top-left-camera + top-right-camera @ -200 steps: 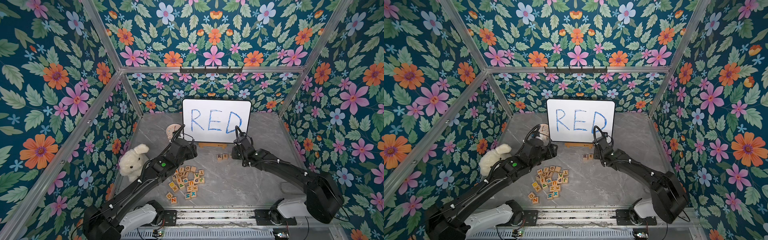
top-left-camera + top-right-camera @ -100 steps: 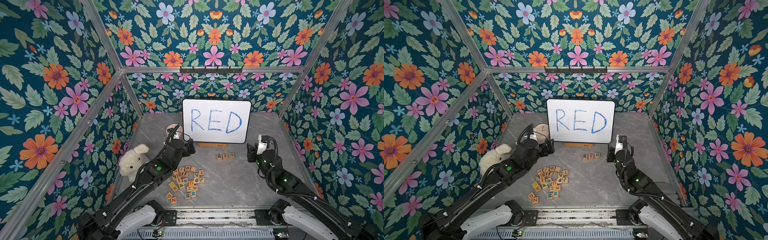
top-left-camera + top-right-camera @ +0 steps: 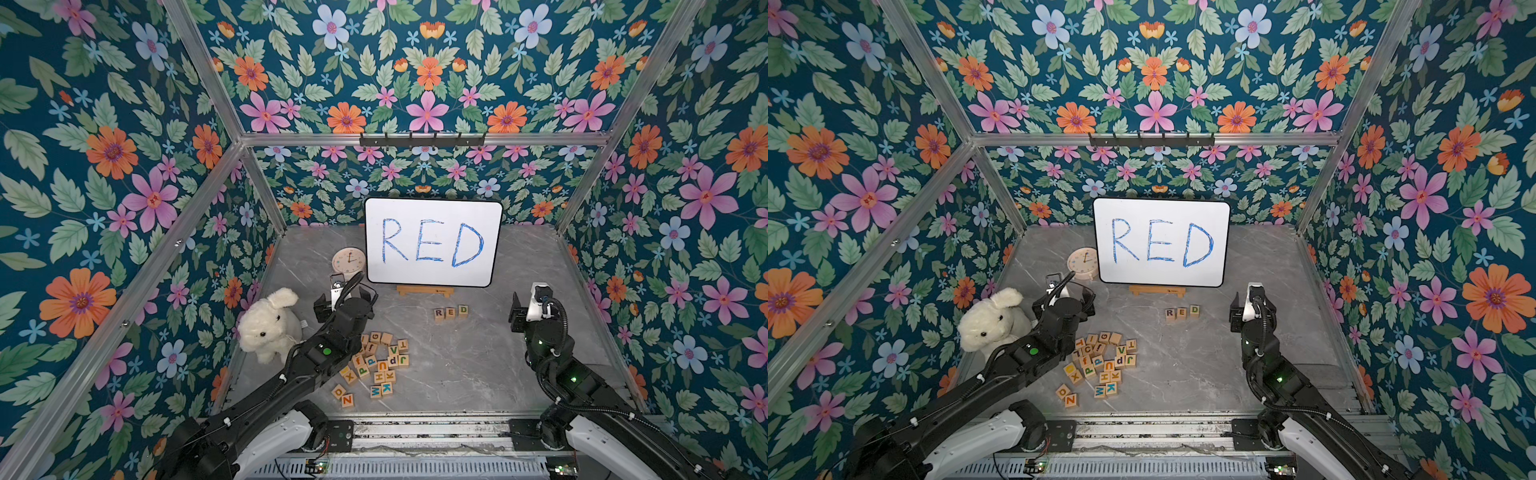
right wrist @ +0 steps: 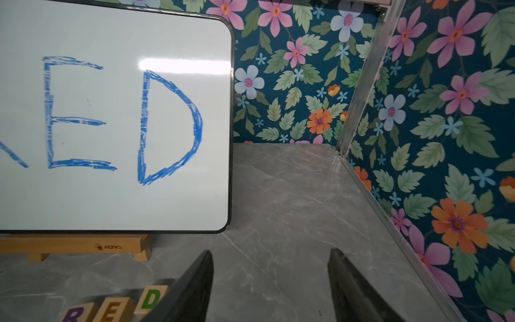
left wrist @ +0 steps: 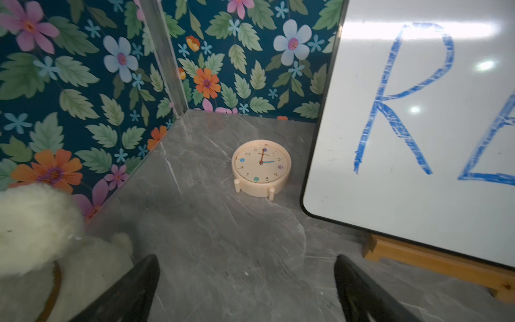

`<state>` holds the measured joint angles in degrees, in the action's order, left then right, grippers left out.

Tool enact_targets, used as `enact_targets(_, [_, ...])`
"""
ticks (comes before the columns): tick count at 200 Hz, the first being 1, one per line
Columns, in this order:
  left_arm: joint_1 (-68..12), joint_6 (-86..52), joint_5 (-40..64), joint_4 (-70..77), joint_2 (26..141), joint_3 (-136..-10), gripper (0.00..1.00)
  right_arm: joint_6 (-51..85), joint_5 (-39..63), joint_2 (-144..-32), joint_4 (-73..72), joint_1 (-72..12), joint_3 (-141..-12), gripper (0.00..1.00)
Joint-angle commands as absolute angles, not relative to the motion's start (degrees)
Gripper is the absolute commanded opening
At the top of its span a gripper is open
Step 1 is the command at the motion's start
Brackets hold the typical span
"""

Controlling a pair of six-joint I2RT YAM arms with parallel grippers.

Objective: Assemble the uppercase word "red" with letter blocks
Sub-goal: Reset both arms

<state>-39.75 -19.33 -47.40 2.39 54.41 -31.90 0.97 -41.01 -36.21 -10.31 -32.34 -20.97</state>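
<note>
The word "red" stands as three small wooden cubes in a row on the grey tabletop in front of the whiteboard: purple R [image 3: 439, 313], orange-red E [image 3: 451, 312], green D [image 3: 463, 310]. Both top views show the row [image 3: 1182, 312]. In the right wrist view the D [image 4: 150, 298] lies just beside one finger. My right gripper [image 3: 524, 307] [image 4: 270, 252] hovers to the right of the row, open and empty. My left gripper [image 3: 345, 299] [image 5: 245, 260] is open and empty over bare table, far left of the row. Several loose letter blocks [image 3: 378, 361] lie in a pile under the left arm.
A whiteboard [image 3: 432, 243] with blue handwritten RED rests on a wooden easel [image 3: 424, 291] at the back. A small cream clock [image 5: 261, 167] stands to its left. A white plush rabbit [image 3: 270, 324] sits by the left wall. Floral walls enclose three sides.
My right gripper let go of the D block beside the E, drew back to the right and opened wider. My left gripper opened and the left arm pulled back slightly.
</note>
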Motion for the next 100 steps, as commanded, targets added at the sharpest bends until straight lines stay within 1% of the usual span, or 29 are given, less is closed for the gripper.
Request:
enact_targets(1, [-38.0, -16.7, -54.8, 13.8, 54.2, -29.3, 0.99, 3.3, -44.0, -36.3, -12.7, -28.7, -19.8, 0.72])
enact_targets(25, [-36.4, -17.3, -54.1, 15.5, 55.5, -28.4, 0.99, 7.5, -40.4, -36.2, -11.7, -22.3, -18.7, 0.74])
enact_targets(50, [-35.3, -12.6, -53.9, 16.9, 58.2, -28.5, 0.99, 9.1, -37.1, -37.0, -13.5, -17.2, -17.2, 0.74])
enact_targets(63, [-34.4, -10.5, -54.0, 17.9, 59.0, -27.9, 0.94, 9.3, -35.4, -38.3, -14.0, -15.4, -17.1, 0.74])
enact_targets(69, [-33.8, -10.1, -53.9, 18.7, 59.0, -27.4, 0.92, 9.3, -34.7, -39.2, -14.1, -14.9, -17.2, 0.74])
enact_targets(75, [-33.3, -10.1, -53.9, 19.7, 59.0, -26.7, 0.94, 9.2, -34.2, -40.4, -14.4, -14.5, -17.4, 0.74])
enact_targets(82, [-32.5, -10.4, -53.7, 21.0, 58.8, -25.6, 0.99, 9.0, -34.1, -41.7, -14.8, -14.2, -17.6, 0.75])
enact_targets(100, [-30.4, -10.6, -54.0, 24.2, 58.6, -23.3, 0.99, 8.3, -34.1, -45.9, -16.8, -13.6, -17.7, 0.77])
